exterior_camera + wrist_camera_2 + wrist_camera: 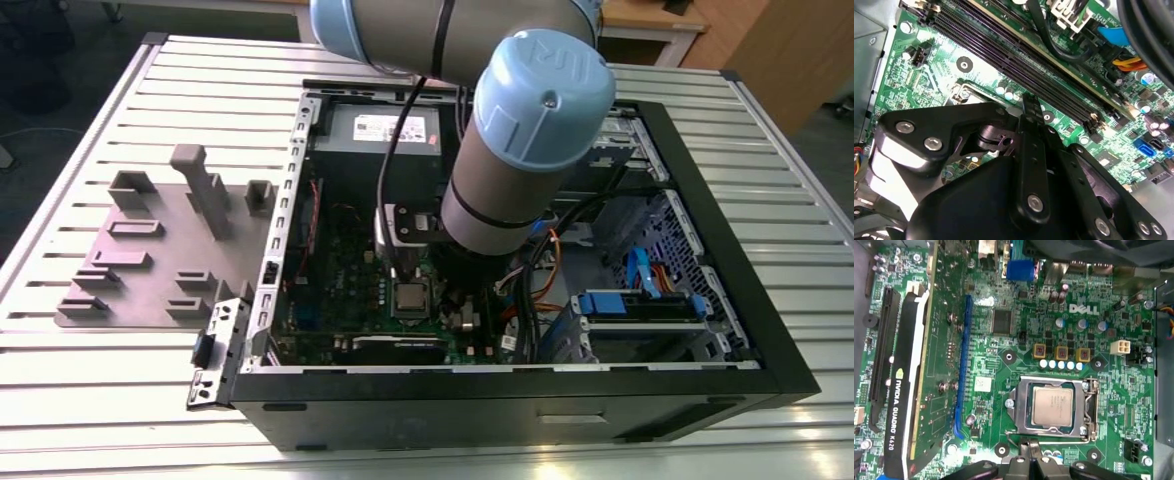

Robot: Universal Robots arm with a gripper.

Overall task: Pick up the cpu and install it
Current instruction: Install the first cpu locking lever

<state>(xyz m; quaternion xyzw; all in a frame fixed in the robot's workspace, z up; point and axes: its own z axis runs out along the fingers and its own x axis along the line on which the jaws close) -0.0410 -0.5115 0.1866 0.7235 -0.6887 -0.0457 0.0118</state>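
The cpu (1053, 407) is a small square chip with a shiny silver-grey top. It lies flat inside the silver metal frame (1093, 410) of the socket on the green motherboard (1004, 360). In the exterior view the cpu (410, 297) shows just below my arm (527, 140), which reaches down into the open computer case (534, 410). My gripper (1030, 452) hovers over the board right beside the socket's edge, with its black fingers together and nothing between them. The second wrist view looks past the gripper (1030, 102) towards the memory slots.
A graphics card (901, 390) stands on edge along one side of the board. Long memory slots (1019, 55) and black, orange and blue cables (534, 290) run nearby. A grey power supply box (387, 130) fills the case's far end. A grey fixture plate (160, 250) lies at the exterior view's left.
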